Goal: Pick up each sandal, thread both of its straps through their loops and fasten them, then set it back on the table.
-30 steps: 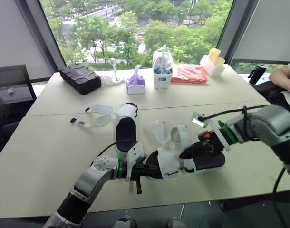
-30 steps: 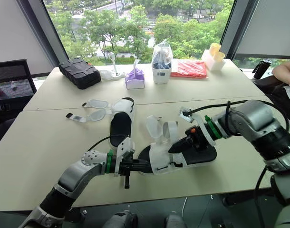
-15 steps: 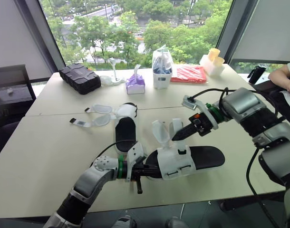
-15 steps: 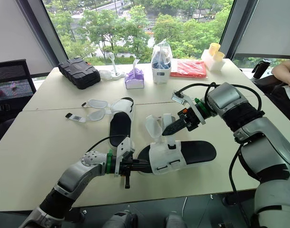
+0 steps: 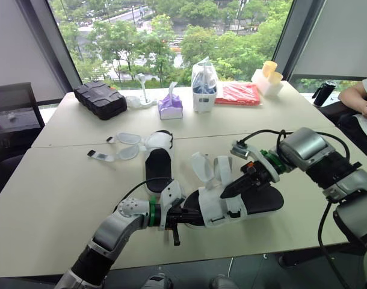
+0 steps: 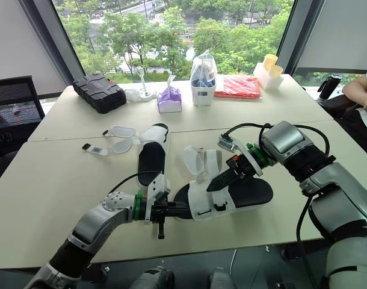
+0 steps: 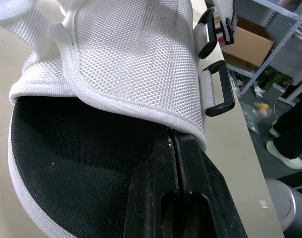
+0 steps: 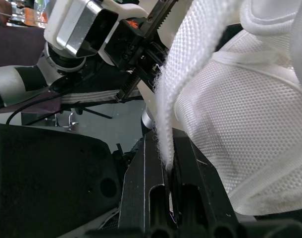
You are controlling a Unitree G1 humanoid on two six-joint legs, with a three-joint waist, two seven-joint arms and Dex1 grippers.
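My left gripper clamps the toe of the sandal by the table's front edge, and my right gripper pinches its strap. Nothing is fastened yet, and the second sandal also lies open.

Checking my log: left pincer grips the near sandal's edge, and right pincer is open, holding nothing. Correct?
No. The right pincer is shut on a white strap, as the right wrist view shows. The left pincer does grip the edge of the near sandal.
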